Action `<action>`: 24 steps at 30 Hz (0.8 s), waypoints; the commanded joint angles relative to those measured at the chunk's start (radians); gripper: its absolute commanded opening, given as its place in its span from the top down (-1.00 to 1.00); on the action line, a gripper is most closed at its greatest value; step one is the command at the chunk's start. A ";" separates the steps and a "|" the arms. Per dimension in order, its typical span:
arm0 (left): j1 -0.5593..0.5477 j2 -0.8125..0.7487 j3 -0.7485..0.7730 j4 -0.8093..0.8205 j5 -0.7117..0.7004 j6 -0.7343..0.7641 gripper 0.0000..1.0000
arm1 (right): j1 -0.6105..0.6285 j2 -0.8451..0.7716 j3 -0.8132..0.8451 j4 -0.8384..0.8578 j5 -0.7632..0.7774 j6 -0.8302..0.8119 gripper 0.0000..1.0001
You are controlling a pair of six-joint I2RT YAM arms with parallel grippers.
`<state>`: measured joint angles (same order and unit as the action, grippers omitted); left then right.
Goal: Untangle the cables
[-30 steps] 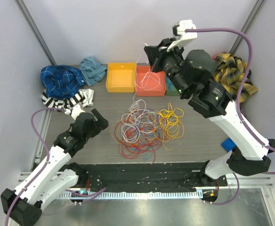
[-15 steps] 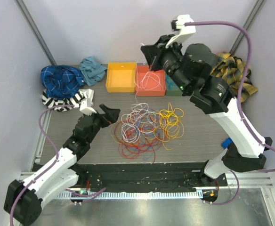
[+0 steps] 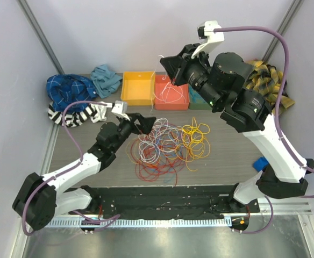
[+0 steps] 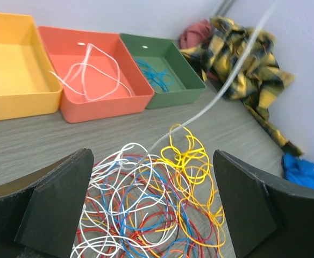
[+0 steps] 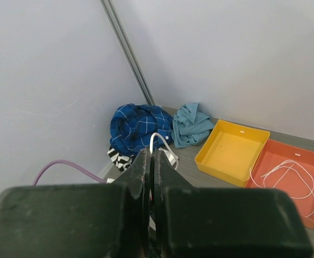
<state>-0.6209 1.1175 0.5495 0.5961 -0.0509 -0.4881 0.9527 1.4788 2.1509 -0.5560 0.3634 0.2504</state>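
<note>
Left gripper (image 3: 144,122) spread wide, matte black pads at the heap's edge. The cables (image 3: 168,145): thin glossy loops, tangled just in front of the orange tray (image 3: 172,106). Right gripper (image 3: 169,65) pressed together above that tray, pinching one slack white strand (image 4: 221,86).

**Plain walls, grey desk**

Desk (image 3: 227,156): grey wood-grain top, soft even light. Pale lavender-grey walls (image 3: 119,32) rise behind it & on both sides. Metal posts slant up from its rear corners, left (image 3: 38,32) & right (image 3: 293,11). Shiny steel sheet (image 3: 173,242) lies below its near edge.
</note>
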 commanded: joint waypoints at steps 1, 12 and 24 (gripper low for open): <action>-0.028 0.031 0.018 0.128 0.085 0.082 -0.98 | -0.002 -0.041 -0.014 0.016 -0.009 0.010 0.98; -0.048 0.191 0.127 0.096 -0.022 0.151 0.40 | 0.000 -0.094 -0.089 0.030 -0.020 0.021 0.99; -0.030 0.108 0.734 -0.507 -0.263 0.194 1.00 | 0.000 -0.245 -0.434 0.070 0.046 0.072 -0.68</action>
<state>-0.6613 1.2503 0.9958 0.2943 -0.2157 -0.3389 0.9527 1.2594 1.8267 -0.5335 0.3809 0.2897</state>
